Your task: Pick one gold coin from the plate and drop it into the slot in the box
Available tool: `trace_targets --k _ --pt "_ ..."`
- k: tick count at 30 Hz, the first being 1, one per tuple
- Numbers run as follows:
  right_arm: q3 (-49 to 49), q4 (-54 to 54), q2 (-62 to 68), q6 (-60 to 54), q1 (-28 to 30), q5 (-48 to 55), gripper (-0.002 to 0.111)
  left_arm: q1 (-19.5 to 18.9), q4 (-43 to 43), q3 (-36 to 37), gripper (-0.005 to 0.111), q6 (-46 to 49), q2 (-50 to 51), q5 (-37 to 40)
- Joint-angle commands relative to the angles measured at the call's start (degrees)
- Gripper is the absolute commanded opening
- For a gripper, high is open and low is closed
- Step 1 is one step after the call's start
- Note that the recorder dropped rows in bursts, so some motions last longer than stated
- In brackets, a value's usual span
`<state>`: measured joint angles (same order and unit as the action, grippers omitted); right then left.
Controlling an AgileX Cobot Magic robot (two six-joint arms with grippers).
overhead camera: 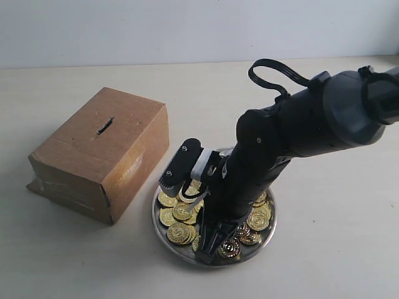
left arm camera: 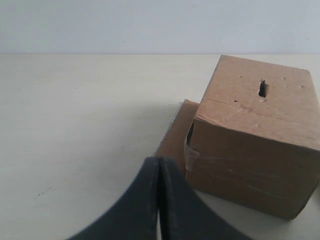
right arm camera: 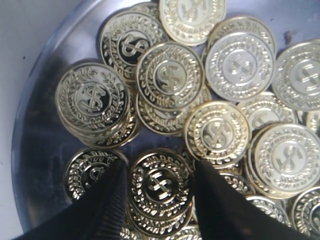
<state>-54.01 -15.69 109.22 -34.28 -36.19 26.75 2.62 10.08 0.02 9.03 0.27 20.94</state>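
Note:
The silver plate (overhead camera: 158, 228) lies in front of me, heaped with gold coins (overhead camera: 177, 213). My right gripper (overhead camera: 217, 242) reaches down into the pile. In the right wrist view the right gripper (right arm camera: 161, 170) is open, its two dark fingers (right arm camera: 107, 200) straddling one flat gold coin (right arm camera: 160, 186) and close to its edges. The plate's bare metal (right arm camera: 40, 150) shows beside the coins. The brown cardboard box (overhead camera: 100, 156) stands left of the plate, its dark slot (overhead camera: 105, 126) on top. My left gripper (left arm camera: 159, 167) is shut and empty, held well above the table near the box (left arm camera: 255, 145) and its slot (left arm camera: 262, 88).
The right arm (overhead camera: 299, 124) slants in from the upper right, over the plate's right half, with its camera mount (overhead camera: 186, 163) above the coins. A loose cardboard flap (left arm camera: 175, 135) lies flat beside the box. A pale tabletop (overhead camera: 75, 261) surrounds everything.

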Motion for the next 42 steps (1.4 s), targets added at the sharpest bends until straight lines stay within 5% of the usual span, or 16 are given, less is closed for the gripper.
trace_targets --k 1,16,26,39,42 --pt "0.2 0.2 1.0 0.4 -0.1 0.8 0.02 -0.2 0.0 0.0 0.0 0.0 -0.3 -0.6" --pt "0.2 0.9 -6.9 -1.9 -0.1 1.1 0.02 -0.2 0.0 0.0 0.0 0.0 -0.3 -0.6" --pt "0.2 -6.9 -16.0 -19.8 -0.1 9.9 0.02 -0.2 0.0 0.0 0.0 0.0 -0.3 -0.6" --pt "0.2 -7.9 -20.5 -19.9 -0.1 9.5 0.02 -0.2 -0.4 0.0 0.0 2.2 -0.3 -1.5" --pt "0.2 -7.9 -20.5 -20.1 -0.1 9.5 0.02 -0.2 10.5 0.0 0.0 -0.2 -0.3 -6.7"
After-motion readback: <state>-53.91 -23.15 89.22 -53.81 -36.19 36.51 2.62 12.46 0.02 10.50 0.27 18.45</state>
